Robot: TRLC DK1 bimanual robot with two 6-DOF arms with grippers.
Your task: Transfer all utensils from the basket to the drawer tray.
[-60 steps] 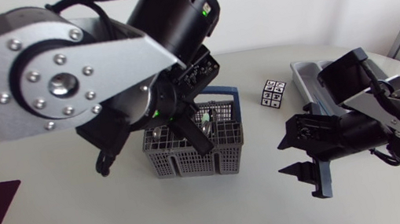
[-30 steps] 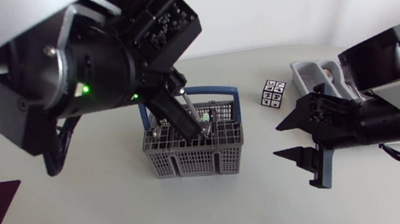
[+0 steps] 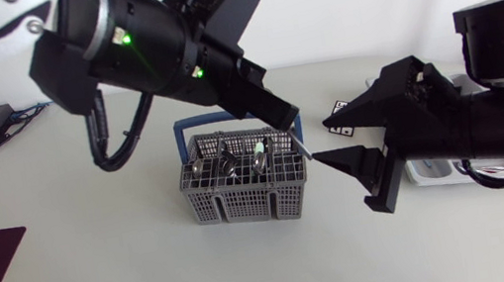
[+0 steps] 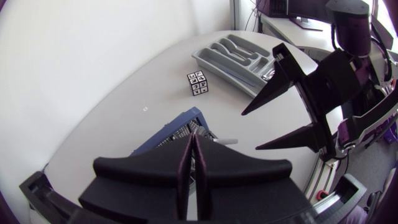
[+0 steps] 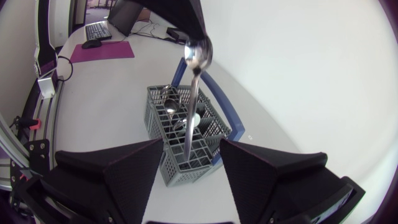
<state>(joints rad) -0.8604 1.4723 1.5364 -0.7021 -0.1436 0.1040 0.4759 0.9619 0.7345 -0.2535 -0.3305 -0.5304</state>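
Two tools face each other by the basket: left tool clenched on a spoon hanging above its rim, right tool released and wide, standing between spoon and drawer tray; patterned cube near the tray.

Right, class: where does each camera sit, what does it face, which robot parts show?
Head view: above the white table, looking down on both arms and the grey mesh basket.
Left wrist view: on the left arm, past its shut left gripper, toward the open right gripper.
Right wrist view: on the right arm, past its fingers, facing the basket.
Both wrist views share the silver metal spoon.
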